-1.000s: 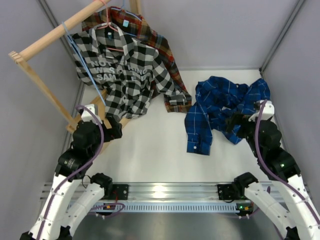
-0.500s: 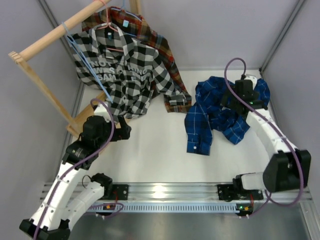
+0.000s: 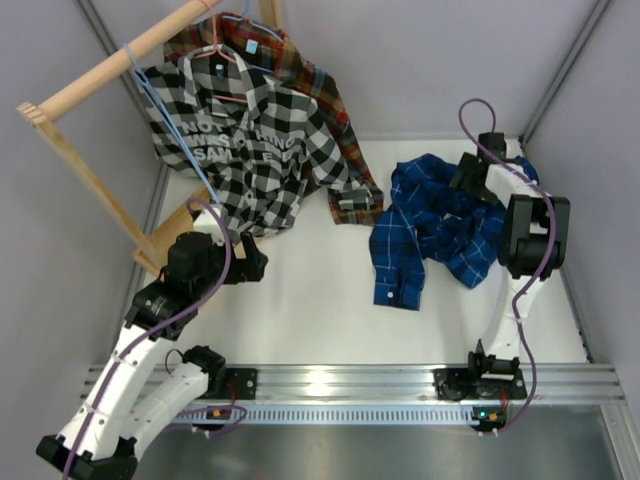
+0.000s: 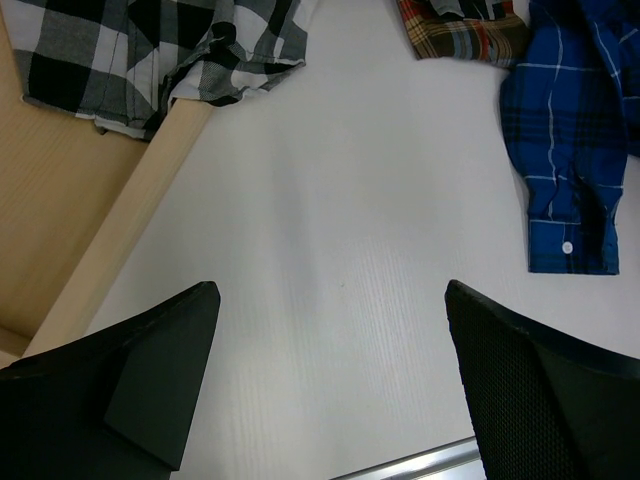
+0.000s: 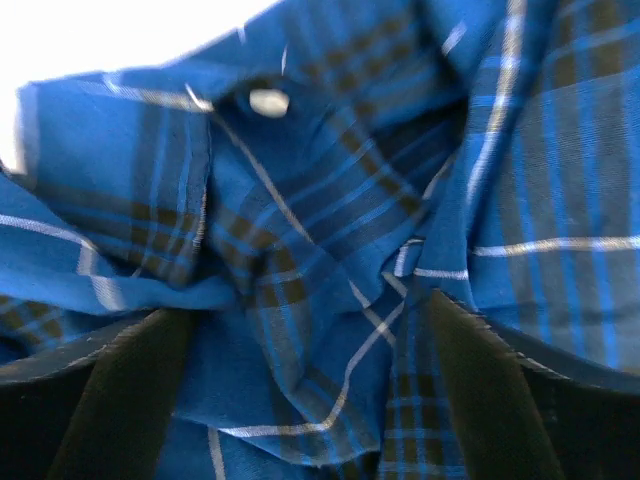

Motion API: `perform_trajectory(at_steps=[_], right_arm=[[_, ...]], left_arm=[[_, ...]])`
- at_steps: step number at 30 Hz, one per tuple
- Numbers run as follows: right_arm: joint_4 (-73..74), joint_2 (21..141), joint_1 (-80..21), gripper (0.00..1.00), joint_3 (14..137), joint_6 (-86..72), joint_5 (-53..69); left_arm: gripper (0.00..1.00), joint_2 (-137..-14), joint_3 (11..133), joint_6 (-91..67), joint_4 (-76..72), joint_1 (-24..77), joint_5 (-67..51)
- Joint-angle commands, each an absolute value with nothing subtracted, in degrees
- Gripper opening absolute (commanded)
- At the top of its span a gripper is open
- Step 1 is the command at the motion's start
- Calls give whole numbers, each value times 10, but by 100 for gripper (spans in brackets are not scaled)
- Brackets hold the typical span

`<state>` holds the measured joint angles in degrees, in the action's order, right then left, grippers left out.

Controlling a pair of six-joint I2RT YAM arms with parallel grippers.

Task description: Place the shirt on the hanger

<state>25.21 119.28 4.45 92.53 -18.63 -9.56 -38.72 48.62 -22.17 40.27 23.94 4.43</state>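
Observation:
The shirt point(image 3: 440, 225), dark blue plaid with thin pale lines, lies crumpled on the white table at the right. My right gripper point(image 3: 462, 183) is down at its far right part. In the right wrist view this gripper point(image 5: 310, 400) is open, its fingers point(image 5: 120, 400) astride a bunched fold of the shirt point(image 5: 330, 250). The hanger point(image 3: 194, 175), thin light-blue wire, hangs from the wooden rail at the far left, partly in front of a checked shirt. My left gripper point(image 3: 252, 265) hovers open over bare table point(image 4: 335, 370); the shirt's cuff point(image 4: 570, 200) lies to its right.
A wooden rack point(image 3: 110, 65) stands at the far left, its base point(image 4: 100, 250) near my left fingers. On it hang a black-and-white checked shirt point(image 3: 245, 140) and a red-brown plaid shirt point(image 3: 330, 120). Grey walls close in both sides.
My right arm has swung from the near right up to the shirt's far right part. My left gripper has edged a little to the right.

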Motion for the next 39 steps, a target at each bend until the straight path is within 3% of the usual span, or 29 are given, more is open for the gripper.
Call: perform_trajectory(at_steps=[1, 3, 4, 7, 14, 19, 22, 26, 27, 28, 30, 31, 35, 39], right_arm=[[264, 1215, 40, 81, 954, -190, -35], [236, 1209, 40, 52, 935, -190, -5], [210, 1177, 40, 26, 913, -192, -4], [77, 1057, 33, 0, 792, -206, 7], [68, 826, -161, 0, 634, -173, -216], [49, 712, -320, 0, 486, -271, -293], [47, 690, -500, 0, 429, -352, -391], [50, 698, -634, 1, 379, -470, -473], [50, 700, -651, 6, 379, -475, -474], [56, 702, -672, 34, 381, -473, -473], [82, 687, -678, 47, 402, -455, -463], [84, 679, -676, 60, 408, -431, -449], [117, 624, -595, 81, 450, -297, -295], [125, 580, -445, 82, 482, -219, -121]], left_arm=[[98, -378, 483, -212, 370, 242, 36], [98, -376, 483, -212, 369, 242, 38], [98, -376, 483, -213, 369, 241, 37], [98, -378, 483, -213, 368, 242, 34], [98, -378, 484, -209, 369, 242, 39], [98, -371, 484, -208, 368, 242, 44], [98, -376, 485, -207, 368, 242, 43], [98, -369, 485, -206, 369, 242, 53], [98, -367, 486, -207, 368, 242, 54], [98, -363, 485, -207, 368, 242, 56], [98, -359, 484, -206, 368, 242, 60], [98, -358, 484, -207, 368, 242, 62], [98, -358, 485, -207, 369, 241, 65], [98, -359, 483, -206, 369, 242, 68]])
